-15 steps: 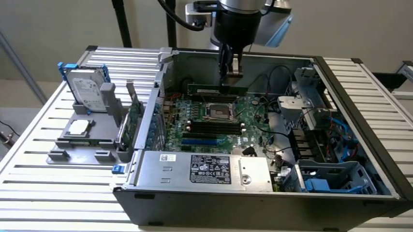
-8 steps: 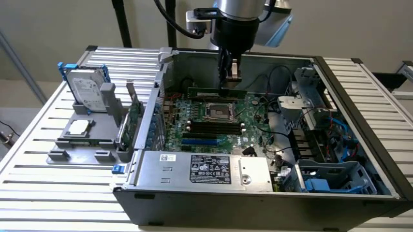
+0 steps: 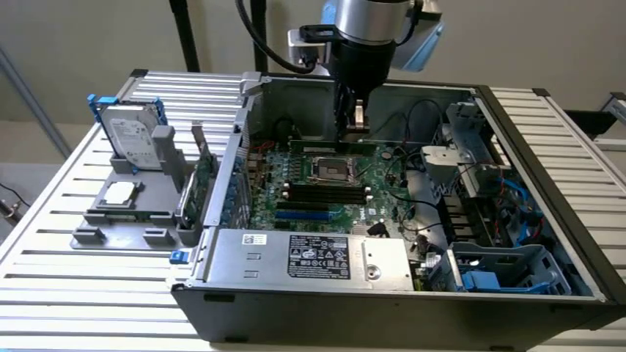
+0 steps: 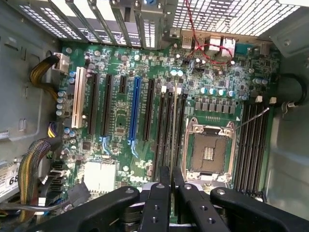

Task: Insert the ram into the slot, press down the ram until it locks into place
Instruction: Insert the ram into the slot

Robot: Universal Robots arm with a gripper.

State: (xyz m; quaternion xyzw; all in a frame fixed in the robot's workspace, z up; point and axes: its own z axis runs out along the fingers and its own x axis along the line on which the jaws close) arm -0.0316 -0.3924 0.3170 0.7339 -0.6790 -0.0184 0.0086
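My gripper point(image 3: 354, 126) reaches down into the open computer case and is shut on the ram point(image 3: 333, 144), a long thin green stick held level beneath the fingers. From the wrist view the ram point(image 4: 173, 130) appears edge-on as a thin pale line running out from between the black fingers point(image 4: 163, 193). It hangs above the bank of black memory slots point(image 4: 180, 130) that lies between the silver CPU socket point(image 4: 208, 150) and the blue slot point(image 4: 134, 108), lined up along them. Those slots point(image 3: 323, 192) look empty. I cannot tell whether the ram touches a slot.
A second bank of black slots point(image 4: 253, 145) lies on the socket's other side. Cable bundles point(image 4: 38, 159) run along the case wall. Outside the case stand a hard drive point(image 3: 132, 139), a grey fixture point(image 3: 127, 209) and a green expansion card point(image 3: 202, 183). The power supply point(image 3: 313, 257) and drive cage point(image 3: 509, 268) sit inside.
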